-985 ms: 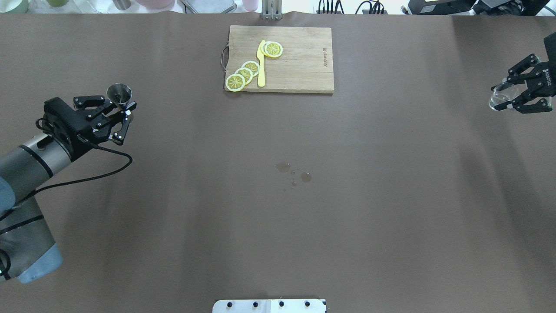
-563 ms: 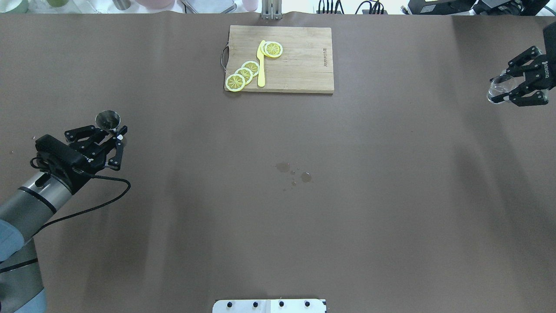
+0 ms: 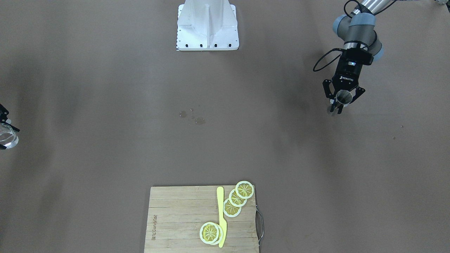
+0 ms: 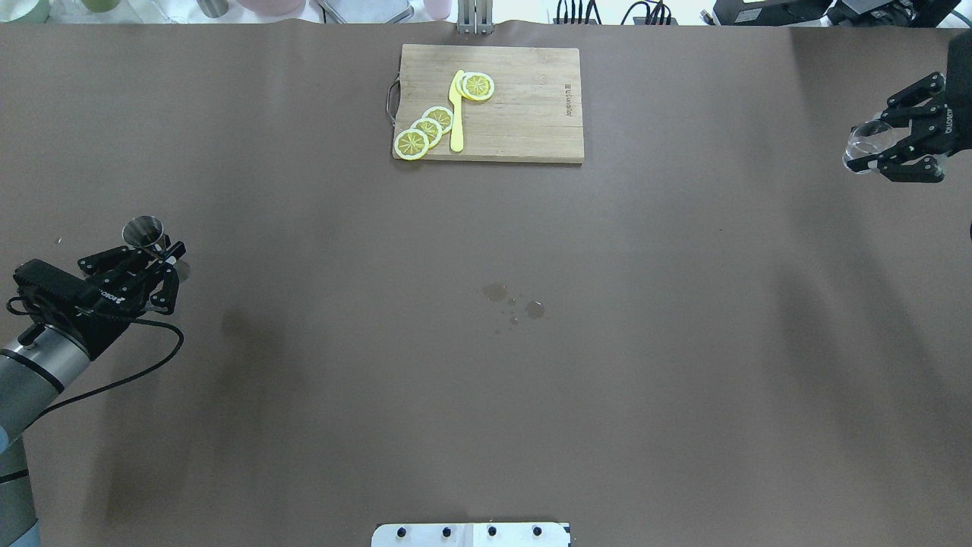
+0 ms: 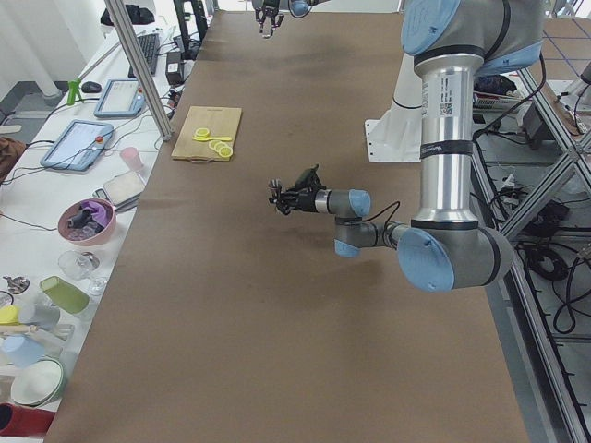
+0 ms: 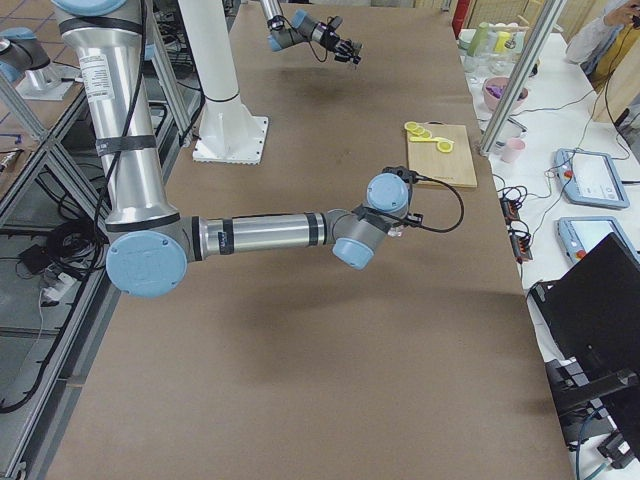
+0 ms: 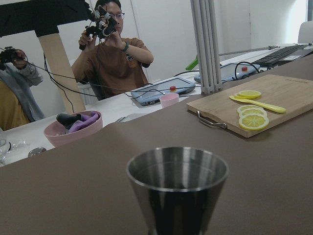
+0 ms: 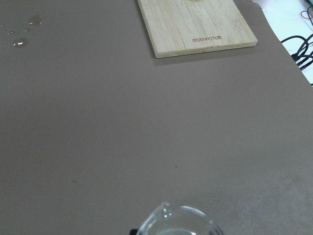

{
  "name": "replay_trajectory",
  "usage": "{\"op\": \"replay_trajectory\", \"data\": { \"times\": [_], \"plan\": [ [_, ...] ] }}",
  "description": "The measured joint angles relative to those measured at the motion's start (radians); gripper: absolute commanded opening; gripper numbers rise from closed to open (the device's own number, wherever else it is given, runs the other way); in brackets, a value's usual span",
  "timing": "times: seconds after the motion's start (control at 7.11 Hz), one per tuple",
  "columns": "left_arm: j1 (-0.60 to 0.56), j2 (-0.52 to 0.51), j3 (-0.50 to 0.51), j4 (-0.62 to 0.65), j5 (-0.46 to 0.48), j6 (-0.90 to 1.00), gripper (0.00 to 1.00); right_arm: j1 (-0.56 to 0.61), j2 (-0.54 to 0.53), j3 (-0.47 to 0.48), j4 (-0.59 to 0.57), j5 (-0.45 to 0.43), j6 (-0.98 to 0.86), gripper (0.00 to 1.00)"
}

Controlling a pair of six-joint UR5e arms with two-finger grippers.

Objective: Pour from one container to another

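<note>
Both arms have moved since a second ago. Your left jaws have slid back toward the robot's left end of the brown paper-covered counter (image 4: pixel 486 418), and your right jaws have edged away from the robot at the opposite end.

The left jaws are closed on the narrow lower part of the small conical stainless-steel cup (image 4: pixel 144 230), which stands upright with its mouth up. The wrist view does not tell whether anything is in it. The right jaws are clamped around the small clear glass cup (image 4: pixel 859 148), and its contents cannot be read either.

What matters for you is that the glass lies straight across the counter from the steel cup, well apart. The cluster of wet spots (image 4: pixel 516 300) sits roughly midway between them. Neither arm is nearer the other's vessel, so I judge that a pour would need both brought toward the middle, steel rim above the glass mouth, before tipping. The bamboo cutting board (image 4: pixel 524 114) lies beyond that line, at the far edge.
</note>
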Motion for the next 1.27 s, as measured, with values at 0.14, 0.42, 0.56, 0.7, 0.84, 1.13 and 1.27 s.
{"op": "replay_trajectory", "data": {
  "times": [0.14,0.42,0.56,0.7,0.84,1.13,1.27],
  "plan": [
    [0.001,0.0,0.013,-0.014,0.0,-0.026,0.0,-0.024,-0.016,0.01,0.068,-0.037,0.082,0.0],
    [-0.001,-0.001,0.036,-0.023,-0.001,-0.082,0.0,-0.06,-0.029,0.008,0.162,-0.068,0.224,0.0],
    [-0.006,-0.003,0.055,-0.024,-0.005,-0.097,0.0,-0.081,-0.03,-0.001,0.2,-0.083,0.291,0.0],
    [-0.012,-0.006,0.072,-0.024,-0.011,-0.104,0.0,-0.104,-0.03,-0.018,0.245,-0.103,0.35,0.0],
    [-0.016,-0.009,0.085,-0.023,-0.014,-0.106,0.0,-0.129,-0.031,-0.04,0.3,-0.129,0.403,0.0],
    [-0.018,-0.013,0.102,-0.021,-0.015,-0.106,0.0,-0.179,-0.031,-0.095,0.405,-0.18,0.467,0.0],
    [-0.019,-0.019,0.111,-0.02,-0.016,-0.105,0.0,-0.198,-0.031,-0.131,0.455,-0.199,0.476,0.0]
  ]
}}
